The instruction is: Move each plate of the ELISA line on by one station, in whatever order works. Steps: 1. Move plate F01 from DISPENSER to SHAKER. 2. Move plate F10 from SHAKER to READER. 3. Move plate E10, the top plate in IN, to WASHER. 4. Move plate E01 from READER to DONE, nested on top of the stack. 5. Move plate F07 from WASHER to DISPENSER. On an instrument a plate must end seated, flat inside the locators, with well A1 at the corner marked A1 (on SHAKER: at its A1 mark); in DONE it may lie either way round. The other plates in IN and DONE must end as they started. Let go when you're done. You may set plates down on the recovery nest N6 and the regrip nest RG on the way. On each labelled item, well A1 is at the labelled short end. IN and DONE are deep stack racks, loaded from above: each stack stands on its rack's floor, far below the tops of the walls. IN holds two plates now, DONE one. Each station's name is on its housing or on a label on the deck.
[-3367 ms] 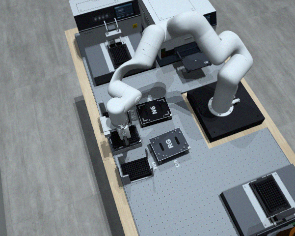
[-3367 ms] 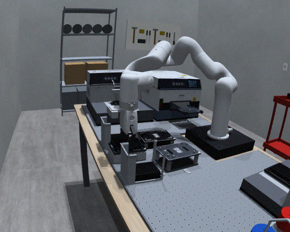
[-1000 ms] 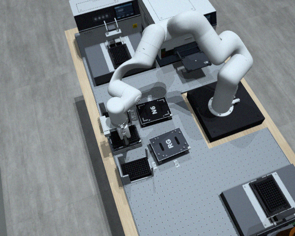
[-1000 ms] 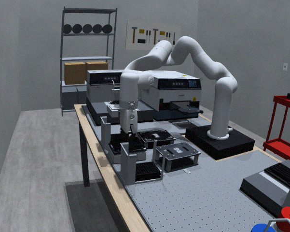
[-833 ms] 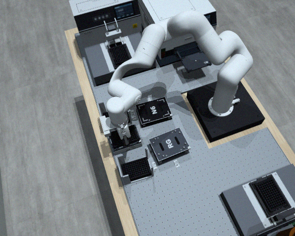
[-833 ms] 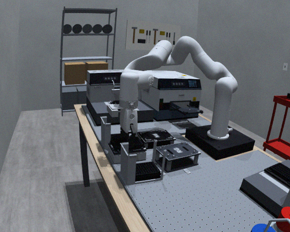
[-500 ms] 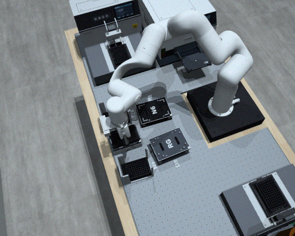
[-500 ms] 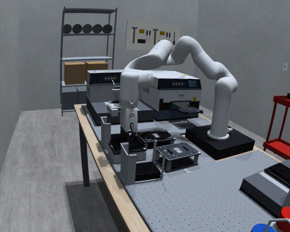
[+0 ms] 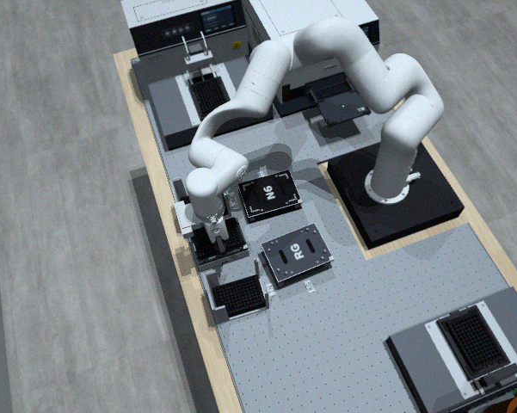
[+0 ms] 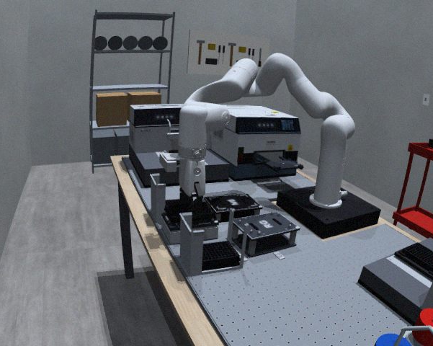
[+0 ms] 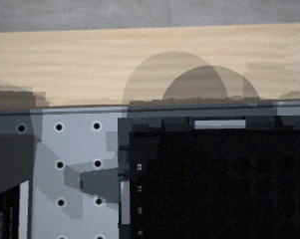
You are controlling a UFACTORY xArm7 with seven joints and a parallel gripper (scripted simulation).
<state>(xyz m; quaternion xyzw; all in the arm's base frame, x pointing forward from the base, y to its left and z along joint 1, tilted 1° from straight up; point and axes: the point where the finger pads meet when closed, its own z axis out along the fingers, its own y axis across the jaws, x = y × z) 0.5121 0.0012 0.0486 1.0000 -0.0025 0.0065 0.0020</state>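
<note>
My gripper [image 9: 218, 243] points straight down into the stack rack [image 9: 219, 249] at the table's left edge, beside nest N6 [image 9: 270, 194]. It is shut on a black well plate [image 11: 214, 184] and grips it across its width. In the exterior view the gripper [image 10: 194, 204] and the plate [image 10: 186, 216] sit low between the rack's grey walls. The plate fills the lower right of the wrist view, with a white label [image 11: 219, 123] at its far short end; I cannot read it. The second rack [image 9: 239, 295] in front holds a black plate. The reader's tray [image 9: 341, 107] looks empty.
Regrip nest RG [image 9: 296, 254] stands right of the racks. An instrument at the back left holds a black plate [image 9: 209, 92]. Another at the front right holds a plate [image 9: 472, 342]. A small white unit [image 9: 181, 217] sits behind the rack, partly hidden by the arm. The wooden table edge [image 11: 140, 65] is close.
</note>
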